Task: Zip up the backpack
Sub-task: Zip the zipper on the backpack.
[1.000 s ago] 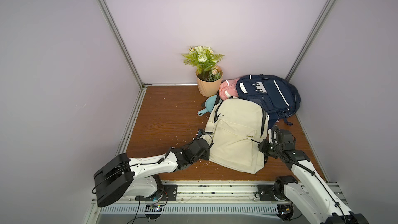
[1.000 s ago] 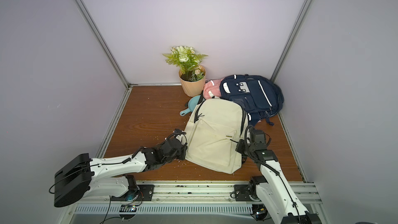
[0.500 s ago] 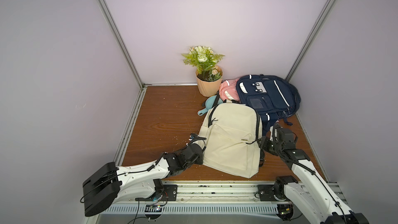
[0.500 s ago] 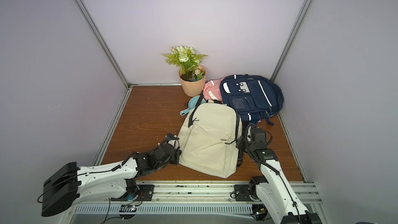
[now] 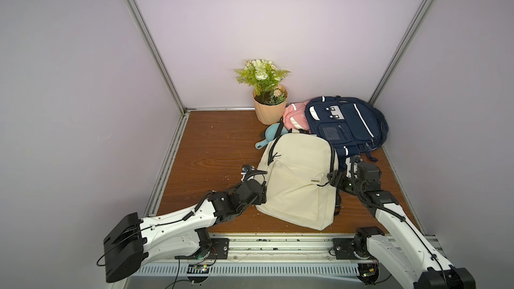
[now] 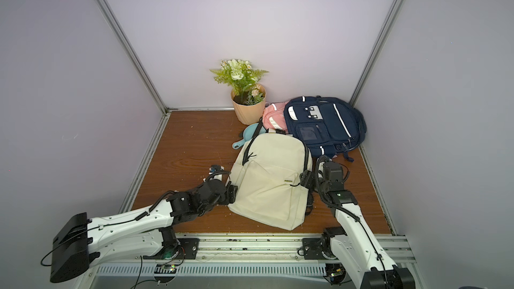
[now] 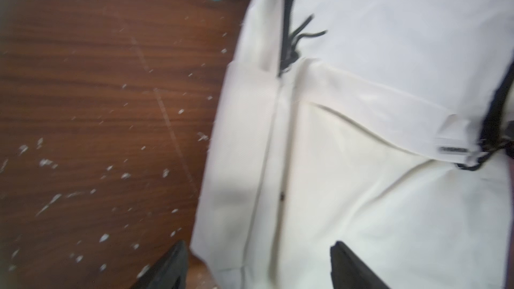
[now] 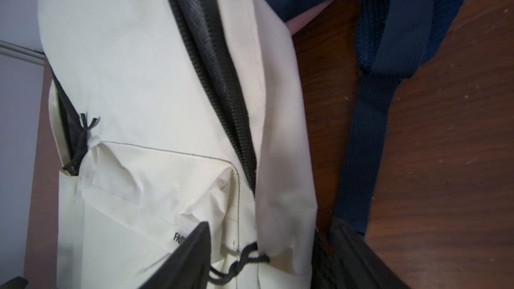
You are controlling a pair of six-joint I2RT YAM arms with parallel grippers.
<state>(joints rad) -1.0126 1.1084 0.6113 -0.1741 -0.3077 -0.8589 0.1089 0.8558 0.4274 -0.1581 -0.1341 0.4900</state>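
Note:
The cream backpack lies front-up on the wooden table. My left gripper is open at its lower left edge, jaws straddling the side seam without pinching it. Open too, my right gripper straddles the bag's right side, where a black cord pull lies loose between the jaws. The black main zip gapes along that side, showing dark lining. A second cord pull hangs at the opposite end.
A navy backpack leans in the back right corner, its strap close to my right gripper. A pink bag, a potted plant and a light blue scoop sit behind the cream bag. Walls enclose three sides.
Both grippers have gone from shut to open and let go of the backpack's sides. The bag has settled flatter and lower on the table. The left arm drew back toward the front.

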